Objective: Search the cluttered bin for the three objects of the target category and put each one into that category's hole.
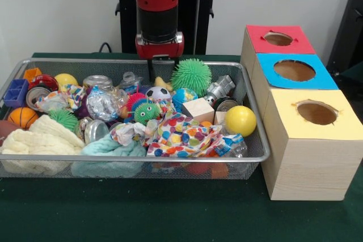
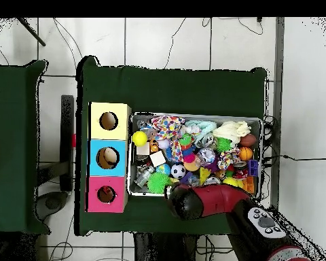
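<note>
The wire mesh bin (image 1: 256,118) is full of clutter; it also shows in the overhead view (image 2: 193,116). My gripper (image 1: 160,75) hangs at the bin's back edge, just behind a small soccer ball (image 1: 158,93) and left of a green spiky ball (image 1: 191,76). In the overhead view the arm's head (image 2: 179,200) covers the gripper. A small tan-yellow thing (image 1: 164,83) sits right beside the gripper; I cannot tell if it is a plush. Orange bits (image 1: 198,168) show under a spotted cloth (image 1: 181,134). The red-topped box's hole (image 1: 278,39) (image 2: 106,195) is beside the bin.
A blue-topped box (image 1: 295,71) and a yellow-topped box (image 1: 316,113) stand in line with the red one. The bin also holds a yellow ball (image 1: 240,120), a wooden cube (image 1: 198,109), cans, pale knitted cloths (image 1: 34,143) and a basketball (image 1: 21,117).
</note>
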Controlling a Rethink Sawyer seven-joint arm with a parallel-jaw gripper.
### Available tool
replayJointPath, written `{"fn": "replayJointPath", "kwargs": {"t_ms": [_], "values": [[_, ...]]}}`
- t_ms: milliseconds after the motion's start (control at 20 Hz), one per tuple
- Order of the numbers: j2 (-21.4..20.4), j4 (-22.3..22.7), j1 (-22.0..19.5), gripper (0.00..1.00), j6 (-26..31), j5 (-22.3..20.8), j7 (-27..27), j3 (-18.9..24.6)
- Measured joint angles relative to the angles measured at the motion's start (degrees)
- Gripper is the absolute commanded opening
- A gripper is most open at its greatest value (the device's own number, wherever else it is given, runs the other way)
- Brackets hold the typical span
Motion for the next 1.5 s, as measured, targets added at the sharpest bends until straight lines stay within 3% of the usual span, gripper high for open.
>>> {"fn": "replayJointPath", "kwargs": {"t_ms": [950, 1000, 1500], "values": [[1.41, -3.28, -1.40, 1.00, 5.86, -0.01, 0.00, 3.42], [1.41, -3.41, -1.52, 0.00, 5.94, -0.01, 0.00, 3.60], [1.42, -3.98, -1.80, 0.00, 5.96, -0.04, 0.00, 4.21]]}}
